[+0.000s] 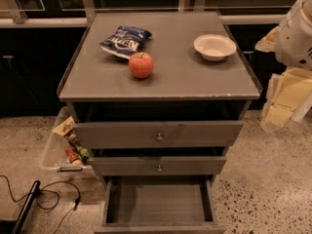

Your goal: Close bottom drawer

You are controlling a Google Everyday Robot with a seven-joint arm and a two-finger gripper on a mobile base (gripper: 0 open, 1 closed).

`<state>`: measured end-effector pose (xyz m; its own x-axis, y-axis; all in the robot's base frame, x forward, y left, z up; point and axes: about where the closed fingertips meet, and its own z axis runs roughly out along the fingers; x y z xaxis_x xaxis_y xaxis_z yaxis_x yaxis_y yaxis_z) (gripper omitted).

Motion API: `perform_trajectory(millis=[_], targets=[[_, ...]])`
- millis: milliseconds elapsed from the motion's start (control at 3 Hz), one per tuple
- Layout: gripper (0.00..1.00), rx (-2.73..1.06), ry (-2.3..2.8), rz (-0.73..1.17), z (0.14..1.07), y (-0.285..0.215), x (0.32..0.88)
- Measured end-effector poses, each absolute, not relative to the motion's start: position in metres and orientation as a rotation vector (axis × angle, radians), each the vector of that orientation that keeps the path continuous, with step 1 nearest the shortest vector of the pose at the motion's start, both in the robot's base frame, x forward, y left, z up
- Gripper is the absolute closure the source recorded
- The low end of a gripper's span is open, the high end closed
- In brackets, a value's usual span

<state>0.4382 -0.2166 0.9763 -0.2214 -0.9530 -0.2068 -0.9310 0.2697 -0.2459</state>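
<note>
The bottom drawer (pixel 158 204) of the grey cabinet (pixel 161 77) is pulled far out toward me, and its plain grey inside shows with nothing in it. Its front panel (pixel 161 226) lies at the lower edge of the view, and its knob is hidden. The top drawer (pixel 158 133) and the middle drawer (pixel 158 165) stick out a little, each with a small round knob. My gripper (pixel 285 99), pale yellow under the white arm (pixel 297 30), hangs at the right edge. It is beside the cabinet top, apart from every drawer and well above the bottom one.
On the cabinet top lie a red apple (pixel 141 65), a blue chip bag (pixel 126 40) and a white bowl (pixel 214 47). A clear bin (pixel 61 152) with snacks stands left of the cabinet. Black cables (pixel 44 196) lie on the speckled floor at the lower left.
</note>
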Motion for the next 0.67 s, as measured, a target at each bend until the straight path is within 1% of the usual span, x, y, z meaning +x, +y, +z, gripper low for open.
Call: perform_trajectory(millis=[667], targets=[[0.0,-1.727,2.237,-0.099,0.9665,-0.2173,0.4365]])
